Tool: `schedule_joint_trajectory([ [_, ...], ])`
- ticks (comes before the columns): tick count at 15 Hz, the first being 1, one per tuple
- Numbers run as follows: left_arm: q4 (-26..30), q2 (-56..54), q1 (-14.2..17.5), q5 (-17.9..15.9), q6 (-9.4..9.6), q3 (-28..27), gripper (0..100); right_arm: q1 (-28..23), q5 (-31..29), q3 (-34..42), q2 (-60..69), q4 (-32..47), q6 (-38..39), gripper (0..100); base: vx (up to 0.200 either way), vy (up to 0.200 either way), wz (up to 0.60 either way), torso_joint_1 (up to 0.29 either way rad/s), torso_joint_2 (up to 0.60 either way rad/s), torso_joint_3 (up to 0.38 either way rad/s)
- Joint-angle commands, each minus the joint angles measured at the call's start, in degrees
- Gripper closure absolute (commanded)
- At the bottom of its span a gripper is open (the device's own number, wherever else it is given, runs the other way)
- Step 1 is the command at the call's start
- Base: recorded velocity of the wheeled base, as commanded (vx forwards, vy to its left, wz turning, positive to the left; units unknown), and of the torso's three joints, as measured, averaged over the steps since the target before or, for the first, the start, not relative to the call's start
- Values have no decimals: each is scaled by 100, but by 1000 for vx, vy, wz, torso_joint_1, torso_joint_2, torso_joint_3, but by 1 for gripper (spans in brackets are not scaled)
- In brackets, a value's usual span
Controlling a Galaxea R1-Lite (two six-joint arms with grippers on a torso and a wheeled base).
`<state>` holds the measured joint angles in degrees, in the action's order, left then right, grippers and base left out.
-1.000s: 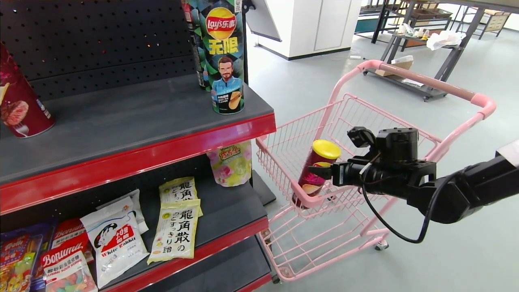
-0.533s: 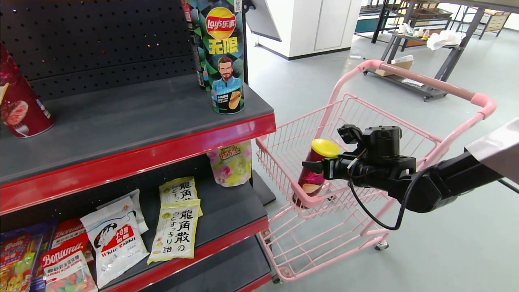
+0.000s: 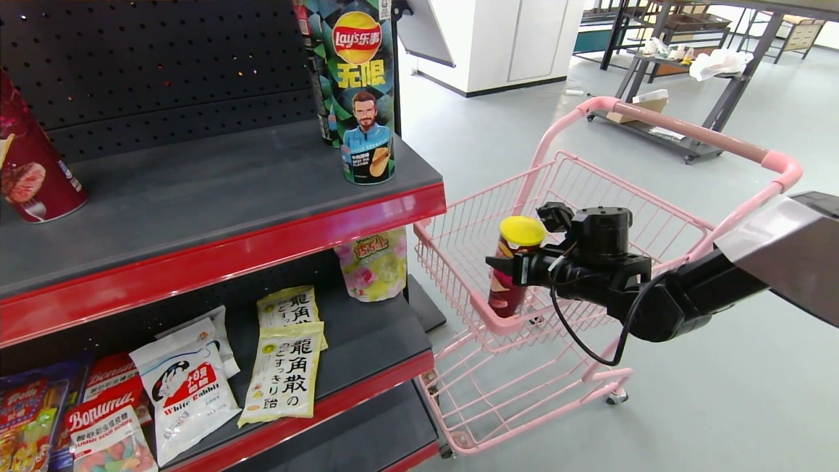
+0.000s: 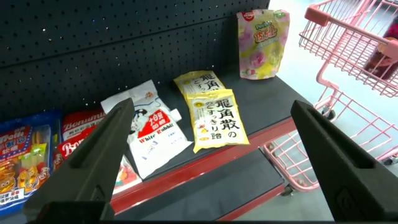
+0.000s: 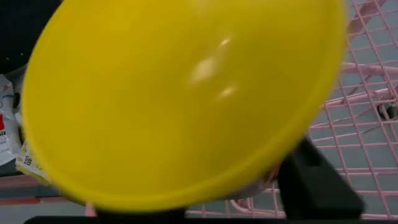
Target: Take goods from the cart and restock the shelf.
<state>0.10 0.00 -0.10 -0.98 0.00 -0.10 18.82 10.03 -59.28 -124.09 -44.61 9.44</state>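
cart (image 3: 682,134): coated wire | chip can (image 3: 501,295): glossy plastic lid (image 3: 522,230) | shelf (image 3: 216,190): matt

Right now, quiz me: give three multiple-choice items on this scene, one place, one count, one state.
1. The yellow-lidded can is: A on the top shelf; B in the pink cart; C on the floor.
2. Count the flat yellow packets on the lower shelf: A one; B two; C four.
3. The left pincer is: A open; B shut on a packet; C shut empty.
Answers: B, wire walls surround it; B, two lie there, one partly over the other; A, its fingers stand wide apart.
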Motion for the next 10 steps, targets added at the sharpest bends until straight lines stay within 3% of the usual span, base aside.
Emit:
schedule_joint_trajectory([
  [1, -1, 0, 1, 1, 0, 1, 0, 7, 7, -4, -80, -31, 50, 100, 0, 0, 0, 0, 0, 0],
  [6, -1, 0, 1, 1, 0, 1, 0, -1, 16, -48, 16, -48, -29, 100, 0, 0, 0, 0, 0, 0],
  [10, -1, 0, -8, 1, 0, 1, 0, -89, -1, -409, 1071, 470, -407, 100, 0, 0, 0, 0, 0, 0],
])
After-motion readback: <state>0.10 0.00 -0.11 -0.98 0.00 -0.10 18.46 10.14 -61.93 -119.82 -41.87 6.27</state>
